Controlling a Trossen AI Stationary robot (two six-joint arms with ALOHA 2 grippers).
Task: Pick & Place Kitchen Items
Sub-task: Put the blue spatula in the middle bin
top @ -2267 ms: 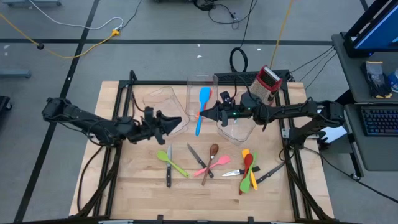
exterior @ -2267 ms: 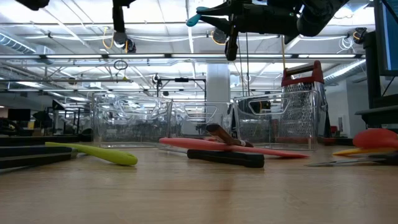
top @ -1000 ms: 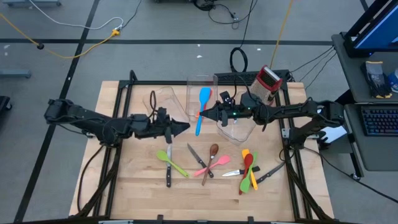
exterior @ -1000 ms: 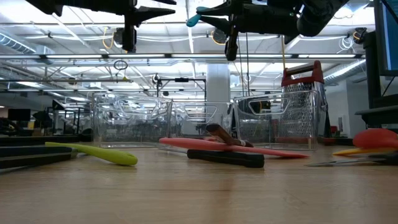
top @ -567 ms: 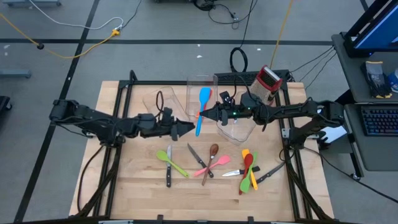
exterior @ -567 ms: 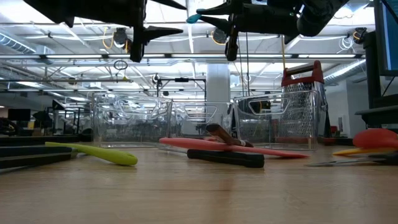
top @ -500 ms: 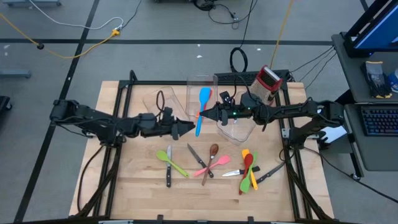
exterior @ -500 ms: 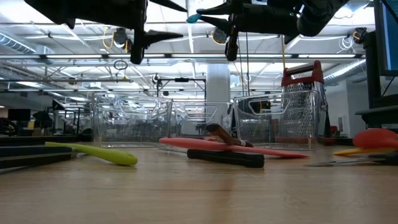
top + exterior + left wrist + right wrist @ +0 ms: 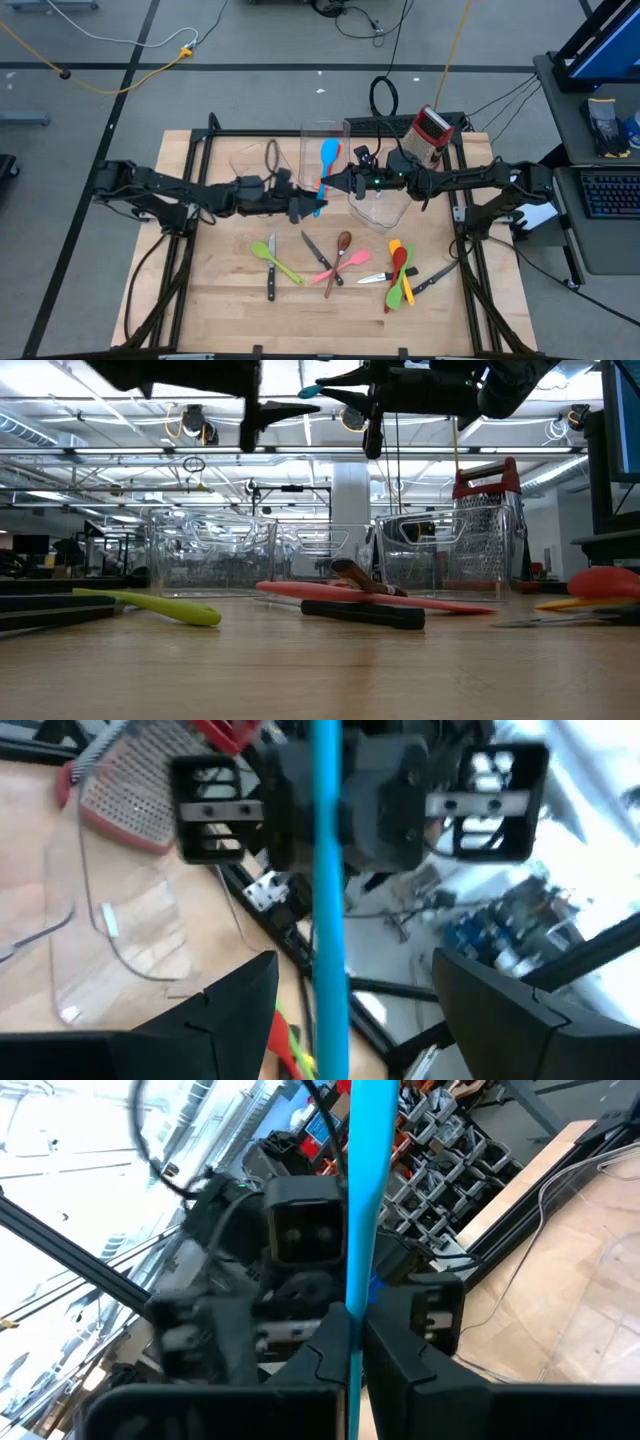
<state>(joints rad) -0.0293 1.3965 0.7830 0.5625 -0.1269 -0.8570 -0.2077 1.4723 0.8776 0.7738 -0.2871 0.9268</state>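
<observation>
A blue spoon point(image 9: 327, 160) hangs high above the table's middle, held level, with its head toward the far edge. My right gripper point(image 9: 330, 184) reaches in from the right and is shut on its handle. My left gripper point(image 9: 355, 965) has come in from the left and is open. Its two fingers stand on either side of the handle's near part point(image 9: 326, 920) without touching it. On the near half of the table lie a green spatula point(image 9: 276, 261), a pink spatula point(image 9: 336, 268), a brown spoon point(image 9: 343, 244), red and orange spoons point(image 9: 399, 263) and black-handled knives point(image 9: 318, 254). My right gripper pinches the blue spoon's handle point(image 9: 352, 1295) between its two fingers, about midway along it. The fingers come level from the table's right and lie across the handle. The spoon is lifted clear and runs roughly level from far to near.
Three clear bins stand across the far half: one at the left point(image 9: 258, 163), one at the middle point(image 9: 322, 135) and one under the right arm point(image 9: 382, 208). A red-topped metal grater point(image 9: 429, 136) stands at the far right. The arms' frames run along both table sides.
My left gripper has moved toward the table's right edge, up to the blue spoon, and has opened; its fingers now straddle the handle. My right gripper and the spoon have stayed where they were.
</observation>
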